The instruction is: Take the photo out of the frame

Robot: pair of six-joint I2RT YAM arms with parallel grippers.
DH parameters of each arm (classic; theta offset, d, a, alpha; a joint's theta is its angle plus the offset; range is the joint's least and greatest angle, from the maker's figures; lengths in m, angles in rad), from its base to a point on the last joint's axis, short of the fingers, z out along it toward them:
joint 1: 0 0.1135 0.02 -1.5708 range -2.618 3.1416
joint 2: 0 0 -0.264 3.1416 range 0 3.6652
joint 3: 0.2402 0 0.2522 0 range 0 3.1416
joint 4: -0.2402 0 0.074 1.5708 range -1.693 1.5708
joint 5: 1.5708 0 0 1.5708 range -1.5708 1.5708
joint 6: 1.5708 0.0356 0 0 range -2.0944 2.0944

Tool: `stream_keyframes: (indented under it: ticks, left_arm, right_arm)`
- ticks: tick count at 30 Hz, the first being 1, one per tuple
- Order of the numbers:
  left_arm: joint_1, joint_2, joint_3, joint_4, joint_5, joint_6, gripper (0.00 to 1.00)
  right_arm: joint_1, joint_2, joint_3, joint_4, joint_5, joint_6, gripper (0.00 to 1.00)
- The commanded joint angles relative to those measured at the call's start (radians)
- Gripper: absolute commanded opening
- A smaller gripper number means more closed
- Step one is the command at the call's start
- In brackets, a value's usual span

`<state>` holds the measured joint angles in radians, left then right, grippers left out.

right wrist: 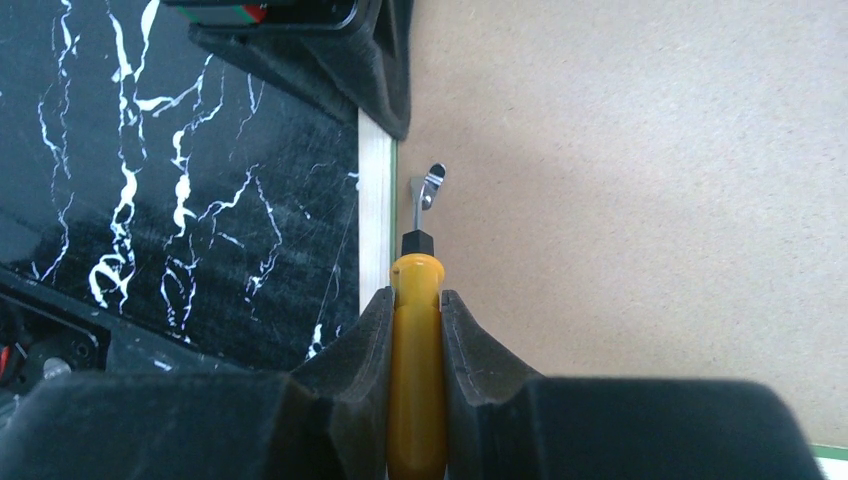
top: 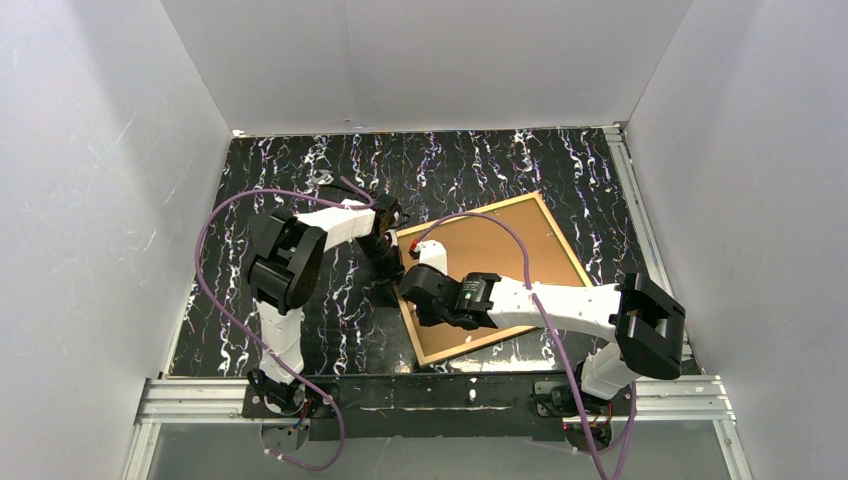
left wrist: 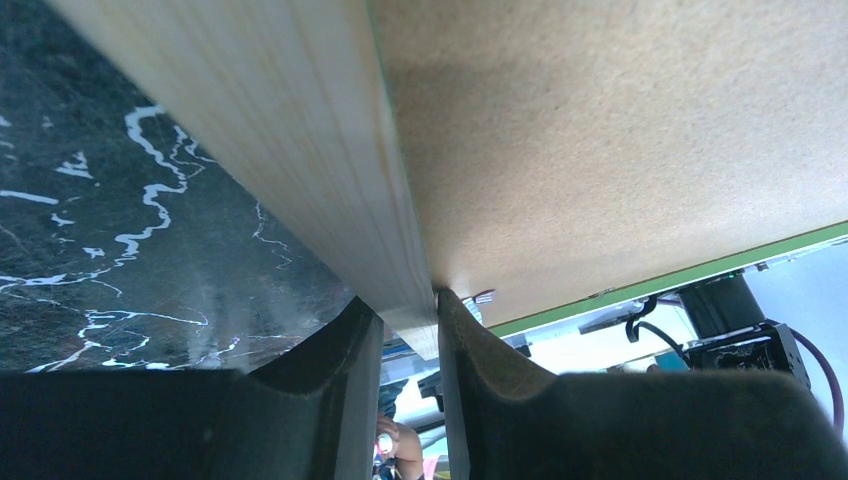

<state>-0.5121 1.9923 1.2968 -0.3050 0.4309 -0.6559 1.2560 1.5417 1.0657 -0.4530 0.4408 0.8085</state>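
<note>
The frame (left wrist: 300, 150) lies back-up on the marbled table (top: 480, 160), right of centre and skewed to its edges, with the brown backing board (right wrist: 650, 200) seated inside. The left gripper (left wrist: 410, 330) pinches the frame's left wooden rail. The right gripper (right wrist: 417, 310) clamps a yellow screwdriver (right wrist: 417, 380), its tip at a metal tab (right wrist: 430, 185).

Counted: one frame (left wrist: 300, 150), one board (right wrist: 650, 200), one screwdriver (right wrist: 416, 350), several metal tabs (right wrist: 430, 185) in view, one table (top: 300, 170). Arms, two: left arm (top: 287, 262), right arm (top: 570, 303). Grippers, two: left gripper (left wrist: 408, 312), right gripper (right wrist: 416, 297).
</note>
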Motion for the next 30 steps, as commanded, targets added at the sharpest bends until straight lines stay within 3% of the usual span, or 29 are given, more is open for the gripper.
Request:
stream_keyframes:
  ticks: [1, 8, 12, 21, 30]
  left_arm:
    - [0.0, -0.006, -0.008, -0.146, 0.091, -0.01, 0.0]
    - [-0.001, -0.006, -0.008, -0.146, 0.091, -0.01, 0.0]
    - [0.0, -0.004, -0.004, -0.147, 0.083, -0.008, 0.0]
    - [0.0, 0.009, 0.013, -0.153, 0.066, -0.003, 0.0]
    - [0.0, 0.02, 0.067, -0.209, -0.02, 0.077, 0.0]
  right_arm:
    - [-0.008, 0.018, 0.049, 0.002, 0.075, -0.011, 0.01]
    - [-0.009, 0.002, 0.077, -0.001, 0.06, -0.046, 0.01]
    - [-0.005, -0.147, 0.032, 0.004, 0.041, -0.044, 0.01]
    - [-0.042, -0.477, -0.246, -0.085, 0.049, 0.068, 0.01]
    - [-0.061, -0.695, -0.296, -0.228, -0.169, -0.006, 0.01]
